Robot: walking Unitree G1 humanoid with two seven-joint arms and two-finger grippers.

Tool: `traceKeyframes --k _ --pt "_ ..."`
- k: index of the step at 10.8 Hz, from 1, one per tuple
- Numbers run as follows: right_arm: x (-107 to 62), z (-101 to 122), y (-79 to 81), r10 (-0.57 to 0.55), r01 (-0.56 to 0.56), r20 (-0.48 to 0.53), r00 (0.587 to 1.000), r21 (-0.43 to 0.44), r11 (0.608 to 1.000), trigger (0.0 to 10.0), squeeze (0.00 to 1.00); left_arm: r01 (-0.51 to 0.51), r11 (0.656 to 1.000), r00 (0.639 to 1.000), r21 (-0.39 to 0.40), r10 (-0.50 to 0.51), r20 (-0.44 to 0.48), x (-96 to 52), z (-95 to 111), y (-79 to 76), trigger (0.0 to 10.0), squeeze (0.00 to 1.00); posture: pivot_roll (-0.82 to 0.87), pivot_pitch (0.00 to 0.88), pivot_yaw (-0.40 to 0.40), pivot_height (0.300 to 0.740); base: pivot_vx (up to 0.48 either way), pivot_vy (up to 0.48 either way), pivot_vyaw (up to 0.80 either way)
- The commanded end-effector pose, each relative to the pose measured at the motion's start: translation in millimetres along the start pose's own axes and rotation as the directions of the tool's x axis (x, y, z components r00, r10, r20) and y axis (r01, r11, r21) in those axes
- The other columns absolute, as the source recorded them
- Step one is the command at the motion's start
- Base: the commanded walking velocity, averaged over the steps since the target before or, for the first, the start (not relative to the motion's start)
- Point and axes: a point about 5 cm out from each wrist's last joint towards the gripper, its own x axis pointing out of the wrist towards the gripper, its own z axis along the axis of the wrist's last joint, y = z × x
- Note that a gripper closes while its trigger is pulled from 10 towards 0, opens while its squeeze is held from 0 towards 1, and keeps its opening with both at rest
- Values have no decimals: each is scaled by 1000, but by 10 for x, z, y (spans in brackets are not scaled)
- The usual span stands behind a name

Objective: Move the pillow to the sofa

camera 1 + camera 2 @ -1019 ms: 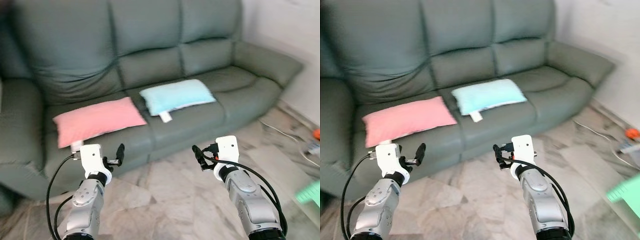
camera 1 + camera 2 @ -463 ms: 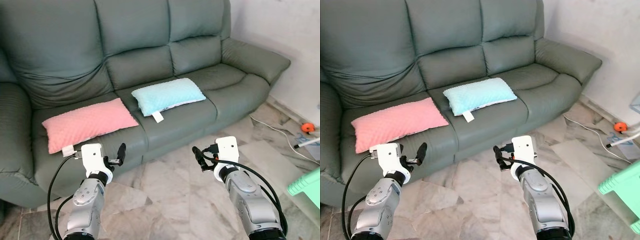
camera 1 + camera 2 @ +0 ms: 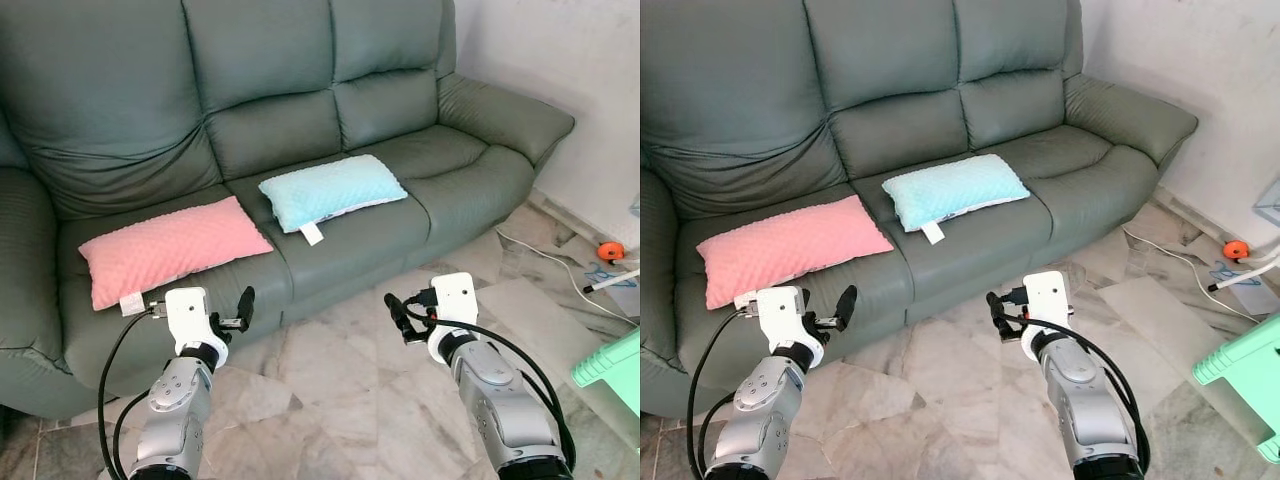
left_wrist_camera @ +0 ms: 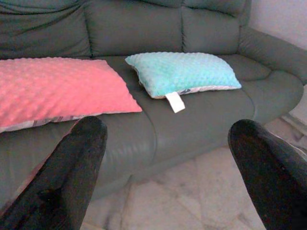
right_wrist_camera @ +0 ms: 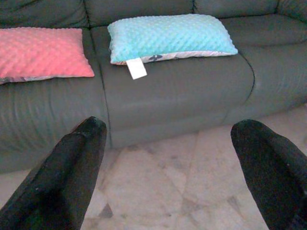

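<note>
Left eye view: a pink pillow (image 3: 165,250) is lying flat on the left seat of the green sofa (image 3: 280,90), and a blue pillow (image 3: 332,190) is lying on the middle seat, the two near each other but apart. The left gripper (image 4: 168,158) and right gripper (image 5: 172,163) are hovering over the marble floor (image 3: 330,370) before the sofa, both with fingers spread wide, holding nothing.

Dark grey-green leather sofa (image 3: 300,120); dimpled coral-pink pillow (image 3: 170,250) beside dimpled turquoise pillow (image 3: 330,190) with white tag (image 3: 312,234); beige-grey marbled floor (image 3: 330,390); mint-green stool (image 3: 610,365); black fingers on silver arms.
</note>
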Motion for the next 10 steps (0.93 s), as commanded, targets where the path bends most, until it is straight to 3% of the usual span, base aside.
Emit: traceKeyframes --k 1,4,6,10 --pt "-27 30 -58 -14 14 8 1000 3 1000 10000 0 19 1000 1000 -6 -19 -16 6 -22 -39 10000 0 -236 41 -43 740 0 0 -781" --pt "-37 37 -56 -6 6 17 1000 -2 1000 10000 0 33 999 999 -13 -33 -20 7 -31 -59 10000 0 -238 42 -43 740 0 0 -783" --pt "-50 63 -33 9 -9 43 999 -10 1000 10000 0 35 999 999 -13 -35 -25 5 -37 -60 10000 0 -239 43 -44 740 0 0 0" --pt "-38 23 -47 -6 6 0 1000 13 1000 10000 0 42 999 999 -17 -43 -29 7 -41 -61 10000 0 -239 47 -43 740 0 0 -800"
